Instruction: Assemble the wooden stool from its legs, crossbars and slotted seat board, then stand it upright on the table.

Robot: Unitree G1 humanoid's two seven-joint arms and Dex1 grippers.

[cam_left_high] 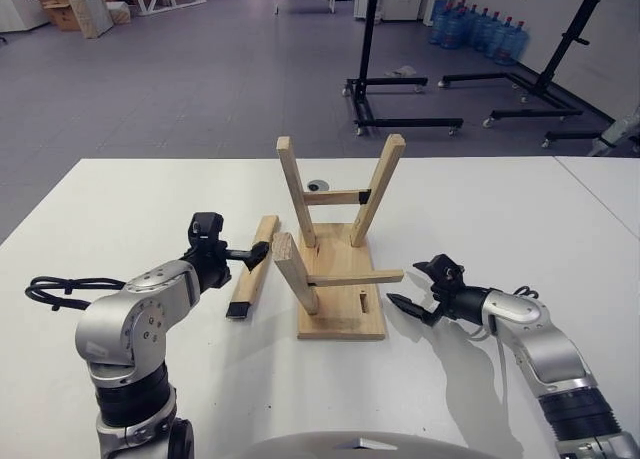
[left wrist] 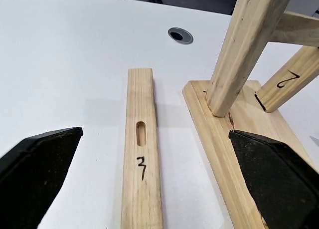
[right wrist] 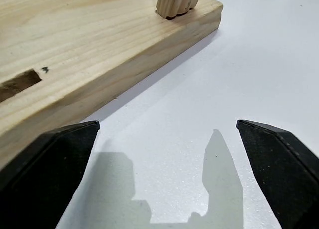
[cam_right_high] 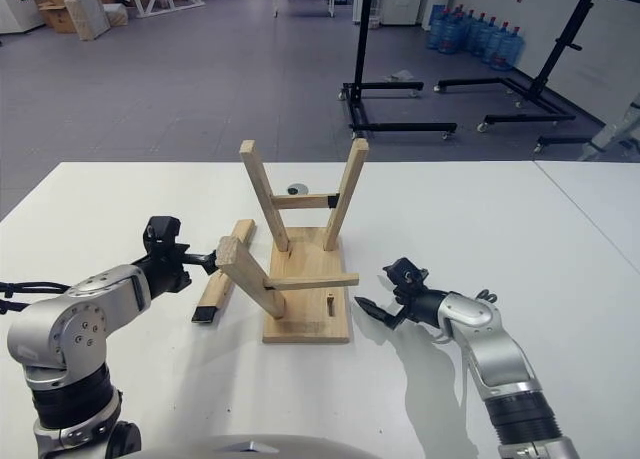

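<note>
The slotted seat board [cam_left_high: 345,317] lies flat mid-table with three legs standing up from it. Two far legs [cam_left_high: 296,191] [cam_left_high: 378,189] are joined by a crossbar [cam_left_high: 335,196]. A tilted near-left leg [cam_left_high: 296,271] carries a second crossbar [cam_left_high: 358,277] whose right end hangs free. A loose leg [cam_left_high: 252,271] marked 3 [left wrist: 142,164] lies on the table left of the board. My left gripper [cam_left_high: 255,254] [left wrist: 154,134] hovers open over that leg. My right gripper [cam_left_high: 403,283] [right wrist: 168,124] is open just right of the board's near-right corner [right wrist: 149,44], holding nothing.
A round grommet hole [cam_left_high: 318,186] sits in the white table [cam_left_high: 500,219] behind the stool. A black cable [cam_left_high: 50,289] loops at the near left. Black metal stands [cam_left_high: 400,89] are on the floor beyond the table's far edge.
</note>
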